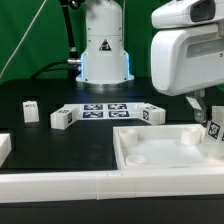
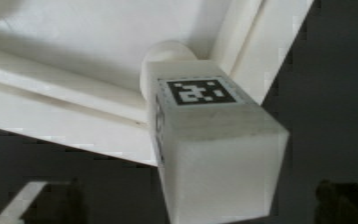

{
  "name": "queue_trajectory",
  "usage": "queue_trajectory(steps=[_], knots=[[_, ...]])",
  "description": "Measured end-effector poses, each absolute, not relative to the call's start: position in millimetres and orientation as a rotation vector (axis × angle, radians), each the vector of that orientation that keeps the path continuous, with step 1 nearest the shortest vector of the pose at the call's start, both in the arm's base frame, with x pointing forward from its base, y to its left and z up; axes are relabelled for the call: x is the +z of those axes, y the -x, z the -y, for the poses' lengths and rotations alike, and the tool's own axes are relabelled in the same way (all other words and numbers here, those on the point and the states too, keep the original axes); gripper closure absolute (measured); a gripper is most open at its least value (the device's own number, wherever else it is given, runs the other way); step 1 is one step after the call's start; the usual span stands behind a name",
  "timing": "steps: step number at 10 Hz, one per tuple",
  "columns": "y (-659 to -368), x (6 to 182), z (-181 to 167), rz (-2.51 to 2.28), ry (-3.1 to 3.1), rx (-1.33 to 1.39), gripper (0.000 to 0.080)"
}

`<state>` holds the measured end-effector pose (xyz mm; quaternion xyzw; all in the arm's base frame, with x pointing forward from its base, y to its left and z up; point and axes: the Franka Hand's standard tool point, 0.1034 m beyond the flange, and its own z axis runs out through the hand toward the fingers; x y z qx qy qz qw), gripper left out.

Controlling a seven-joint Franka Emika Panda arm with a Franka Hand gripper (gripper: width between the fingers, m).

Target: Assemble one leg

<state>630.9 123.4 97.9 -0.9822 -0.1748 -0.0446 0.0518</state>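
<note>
A leg, a chunky white post with a black-and-white tag, stands at a corner of the white square panel. My gripper is over it. One finger shows on each side of the post, with a dark gap to it, so the jaws stand open around it. In the exterior view the gripper hangs at the panel's far right corner, and the leg's tag shows just below the fingers. The leg's lower end is hidden.
Three more white legs lie on the black table: one at the exterior view's left, one beside the marker board and one at its other end. The marker board lies before the robot base. A white rail runs along the front.
</note>
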Motion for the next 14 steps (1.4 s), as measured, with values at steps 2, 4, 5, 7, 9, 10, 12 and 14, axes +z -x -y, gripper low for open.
queue_trajectory(steps=[2,4,5,7,9,10,12,14], knots=[[-628.5,88.7,-118.5,0.522,2.991,-0.163,0.015],[-625.6,83.5,-113.9,0.515,2.994,-0.152,0.015],[-625.5,83.7,-115.3,0.514,2.994,-0.152,0.015],[-625.2,83.6,-116.7,0.517,2.993,-0.151,0.0197],[-625.2,83.6,-116.7,0.517,2.993,-0.151,0.0377],[-625.1,83.5,-116.7,0.517,2.993,-0.151,0.0508],[-625.1,83.5,-116.8,0.511,2.994,-0.151,0.0508],[-625.0,83.3,-116.9,0.485,2.997,-0.149,0.0508]])
